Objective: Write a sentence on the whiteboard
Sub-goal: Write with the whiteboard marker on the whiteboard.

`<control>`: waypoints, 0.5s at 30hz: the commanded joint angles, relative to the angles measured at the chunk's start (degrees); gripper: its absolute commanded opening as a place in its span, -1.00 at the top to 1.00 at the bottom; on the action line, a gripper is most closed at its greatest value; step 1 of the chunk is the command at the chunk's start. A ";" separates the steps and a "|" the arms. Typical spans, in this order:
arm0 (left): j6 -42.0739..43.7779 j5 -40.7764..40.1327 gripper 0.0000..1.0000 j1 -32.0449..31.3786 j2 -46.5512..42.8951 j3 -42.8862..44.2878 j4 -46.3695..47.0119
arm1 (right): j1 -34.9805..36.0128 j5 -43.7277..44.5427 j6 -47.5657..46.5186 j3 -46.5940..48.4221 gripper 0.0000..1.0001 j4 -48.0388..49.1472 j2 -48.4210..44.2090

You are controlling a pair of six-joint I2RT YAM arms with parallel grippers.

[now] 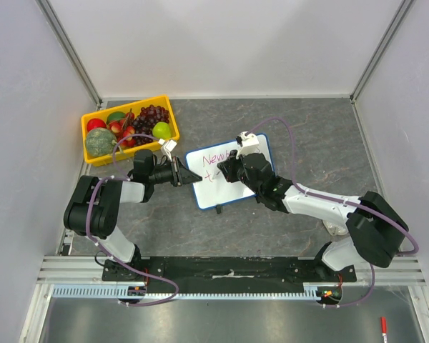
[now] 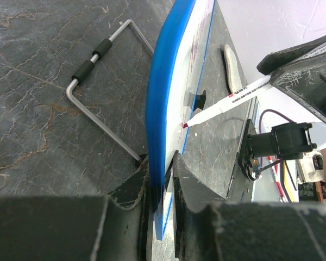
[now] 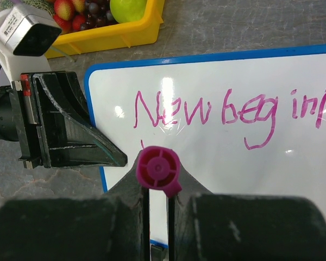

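The whiteboard [image 1: 211, 191] with its blue frame sits mid-table, tilted. The sentence [image 1: 216, 158] in pink shows "New begin…" on its first line [image 3: 206, 111], which runs off the right edge, with a short stroke [image 3: 143, 144] below it. My left gripper [image 1: 191, 177] is shut on the board's left edge; in the left wrist view its jaws [image 2: 163, 179] clamp the blue frame [image 2: 158, 103]. My right gripper [image 1: 227, 169] is shut on a marker, whose pink end [image 3: 159, 167] sits between my fingers. The marker [image 2: 231, 100] has its tip touching the board face.
A yellow tray [image 1: 129, 106] of fruit stands at the back left, also in the right wrist view [image 3: 117, 35]. A bent wire stand [image 2: 98, 103] lies on the table behind the board. A red marker [image 1: 383, 327] lies off the table, bottom right. Grey walls enclose three sides.
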 commanded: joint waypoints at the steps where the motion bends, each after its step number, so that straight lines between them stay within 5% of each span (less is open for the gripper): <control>1: 3.86 -1.91 0.96 -0.13 -0.06 0.68 -1.89 | -0.24 1.57 -1.20 -0.23 1.00 -0.96 -0.03; 15: 4.04 -2.00 0.96 -0.13 -0.15 0.68 -1.98 | -0.33 4.12 -3.13 0.39 1.00 -3.51 -0.47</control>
